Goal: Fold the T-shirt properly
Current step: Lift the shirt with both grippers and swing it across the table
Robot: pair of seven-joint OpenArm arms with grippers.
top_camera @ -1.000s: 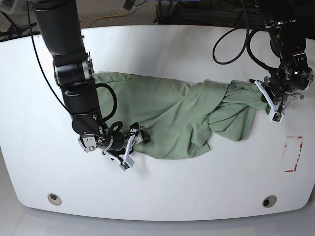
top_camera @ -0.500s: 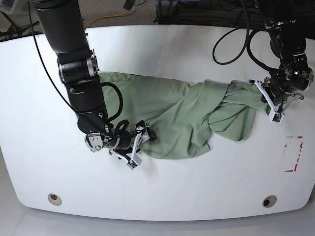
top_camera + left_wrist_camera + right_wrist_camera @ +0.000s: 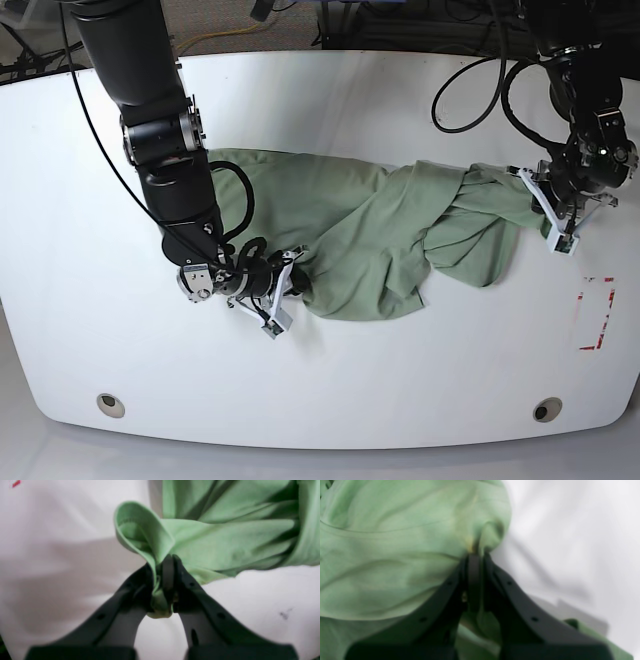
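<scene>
The pale green T-shirt [image 3: 370,235] lies crumpled across the middle of the white table [image 3: 400,400]. My right gripper [image 3: 287,283] is at the shirt's near-left edge, shut on a fold of the T-shirt [image 3: 420,555]; in the right wrist view the gripper [image 3: 476,555] pinches the cloth between its black fingers [image 3: 495,580]. My left gripper [image 3: 548,215] is at the shirt's right end. In the left wrist view the gripper [image 3: 165,560] is shut on a hemmed edge of the T-shirt [image 3: 225,540], which curls up over the fingers [image 3: 186,582].
Red tape marks [image 3: 595,312] sit on the table right of the shirt. Two round holes [image 3: 111,404] [image 3: 546,409] lie near the table's front edge. Black cables [image 3: 480,90] loop over the table behind the left arm.
My right gripper slid rightward onto the shirt's near-left edge and shut on the cloth. The fabric there has bunched inward. The left gripper has kept its hold and place.
</scene>
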